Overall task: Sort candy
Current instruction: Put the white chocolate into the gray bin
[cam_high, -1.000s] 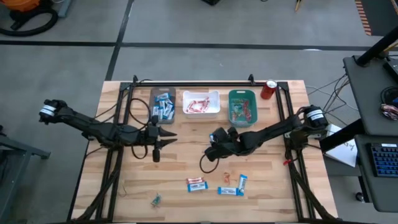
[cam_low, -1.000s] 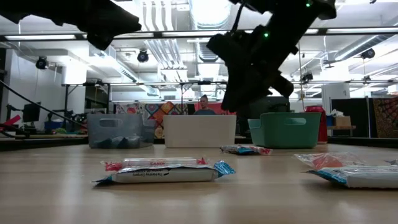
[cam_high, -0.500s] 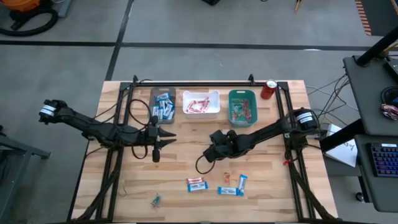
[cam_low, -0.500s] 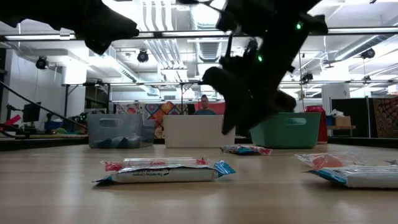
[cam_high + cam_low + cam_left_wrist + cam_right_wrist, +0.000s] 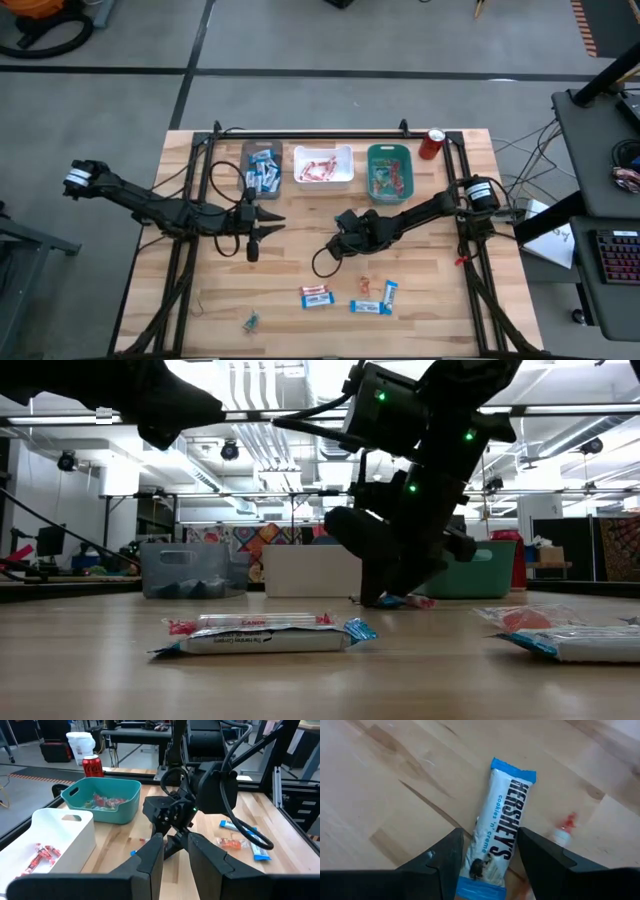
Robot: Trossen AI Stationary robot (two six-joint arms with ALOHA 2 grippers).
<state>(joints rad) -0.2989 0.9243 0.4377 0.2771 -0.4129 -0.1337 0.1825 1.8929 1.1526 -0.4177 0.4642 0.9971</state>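
Observation:
My right gripper [image 5: 490,835] is open and low over the table's middle [image 5: 340,248], pointing steeply down. A blue-and-white candy bar [image 5: 502,837] lies flat on the wood, its near end between the two fingers; I see no touch. In the low view the gripper [image 5: 385,592] stands just before this bar [image 5: 400,601]. My left gripper [image 5: 272,215] hovers open and empty at the centre left. More candy lies near the front: a red-and-white bar [image 5: 316,296], two blue-and-white bars [image 5: 371,307] [image 5: 390,291], a small orange piece [image 5: 362,287] and a small piece [image 5: 250,321].
A grey bin [image 5: 261,168], a white bin [image 5: 323,165] and a teal bin [image 5: 389,172], each holding candy, stand in a row along the far edge. A red soda can [image 5: 432,143] is to their right. A small red-and-white piece [image 5: 565,827] lies beside the bar.
My right gripper has sunk toward the table and shifted a little toward the left and near edges, tipping more steeply down, and now stands low over the blue-and-white bar. The candy has not moved.

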